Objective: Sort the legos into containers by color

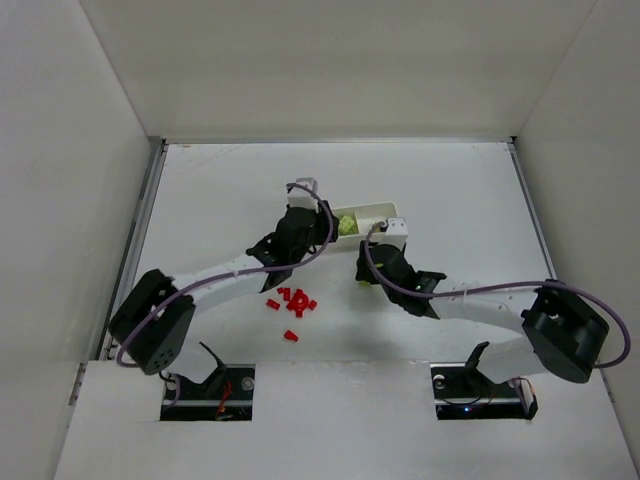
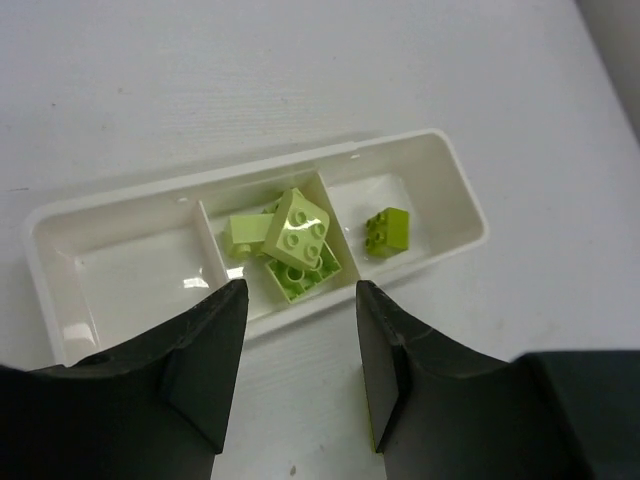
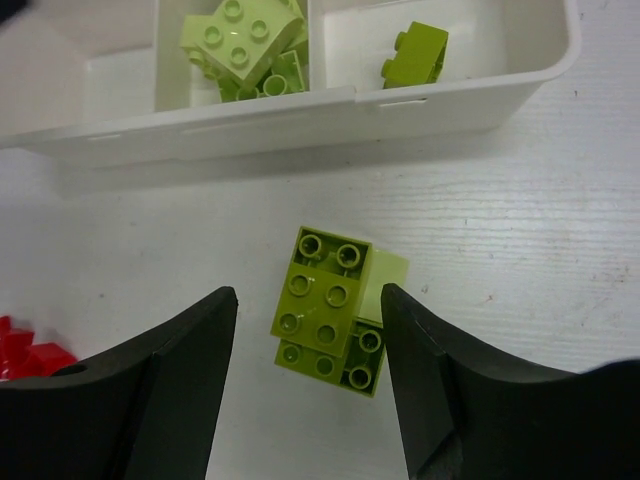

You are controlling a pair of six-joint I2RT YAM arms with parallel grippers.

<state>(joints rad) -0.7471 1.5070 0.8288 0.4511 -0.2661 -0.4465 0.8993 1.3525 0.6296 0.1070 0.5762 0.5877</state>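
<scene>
The white tray (image 2: 455,190) has three compartments. Its middle one holds several yellow-green legos (image 2: 295,245), its right one holds a single yellow-green lego (image 2: 387,231), and its left one is bare. My left gripper (image 2: 295,300) is open and empty, just in front of the tray's near wall. My right gripper (image 3: 308,295) is open, its fingers on either side of a small cluster of yellow-green legos (image 3: 330,310) that lies on the table in front of the tray (image 3: 250,125). Several red legos (image 1: 293,300) lie on the table nearer the arms.
In the top view the left arm hides the tray's (image 1: 385,208) left part. Red legos show at the lower left edge of the right wrist view (image 3: 25,352). White walls enclose the table on three sides.
</scene>
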